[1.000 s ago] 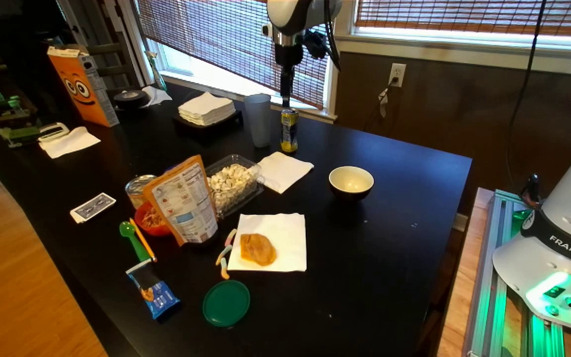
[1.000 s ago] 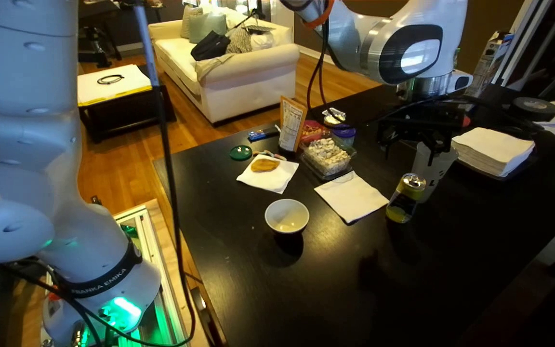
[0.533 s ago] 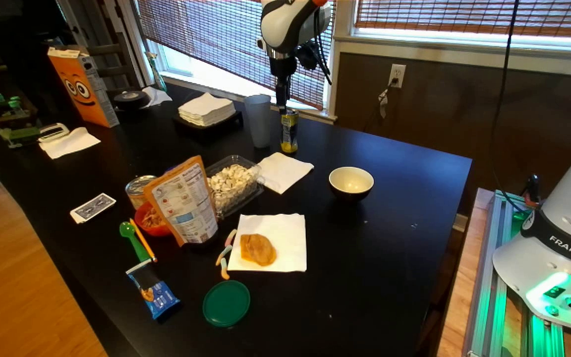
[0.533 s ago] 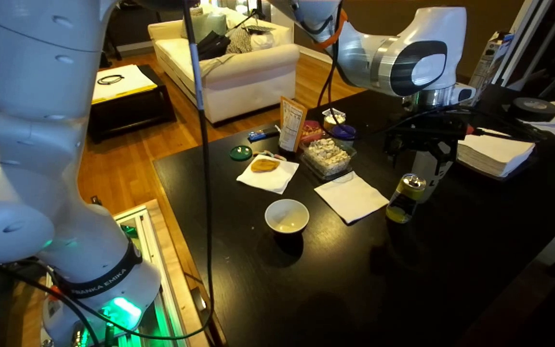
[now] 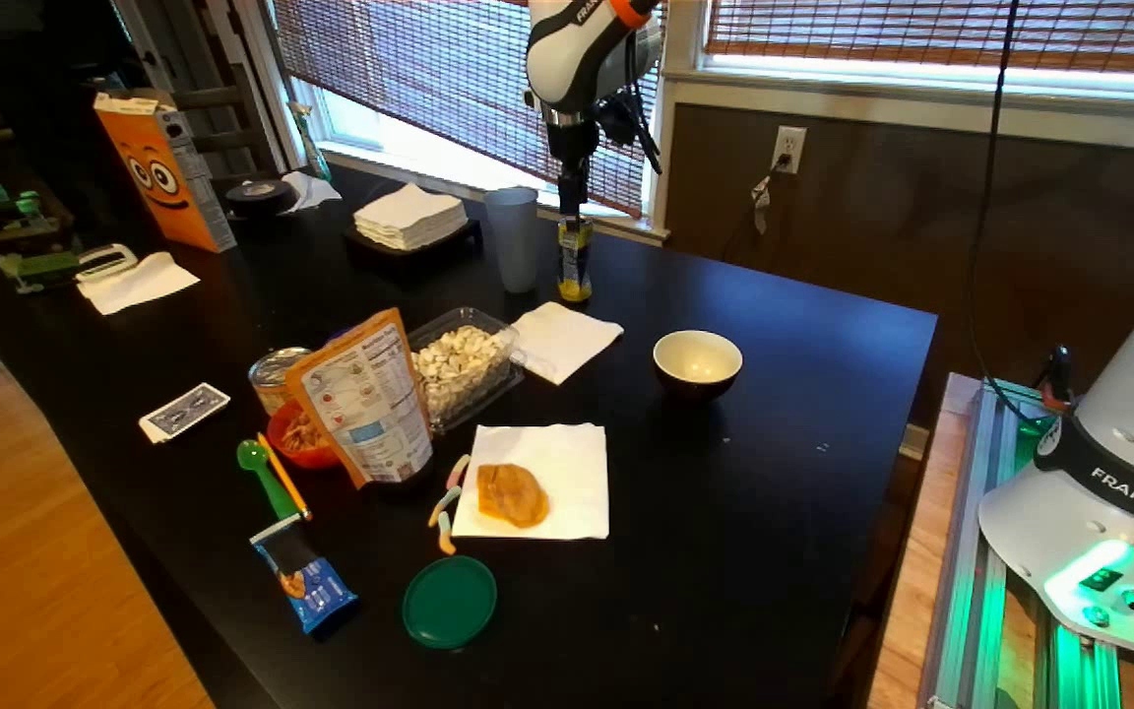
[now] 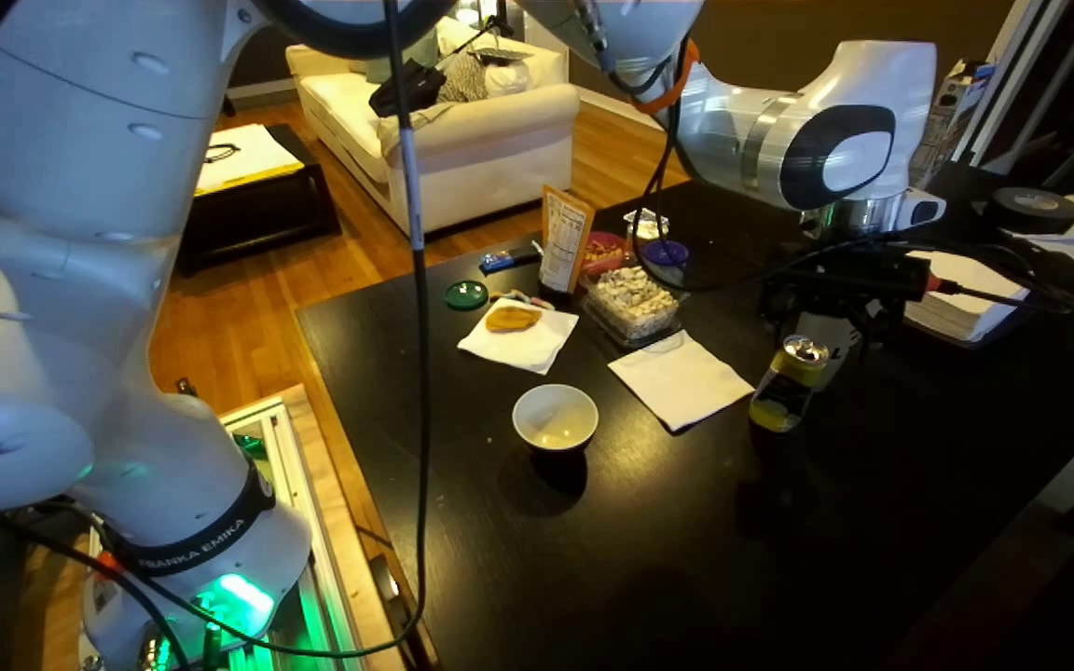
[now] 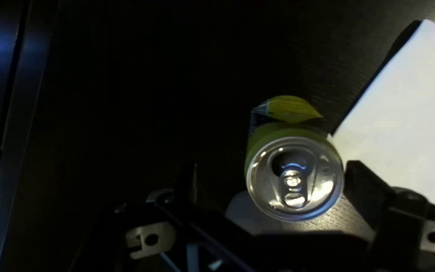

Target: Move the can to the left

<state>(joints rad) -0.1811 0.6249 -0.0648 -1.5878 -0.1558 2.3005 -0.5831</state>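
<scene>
Hand (image 7: 272, 179) spread, upright can (image 7: 295, 177) between fingers (image 7: 368, 192) in wrist view.

the can (image 6: 784, 390) is slim and yellow-green, with dark areas on its label and a shiny silvery top. it stands upright on the dark surface (image 5: 754, 492), at about twelve o'clock from the middle in an exterior view. in the wrist view it sits towards four o'clock, its tab in place, the dark mouth near eleven o'clock on the top.
</scene>
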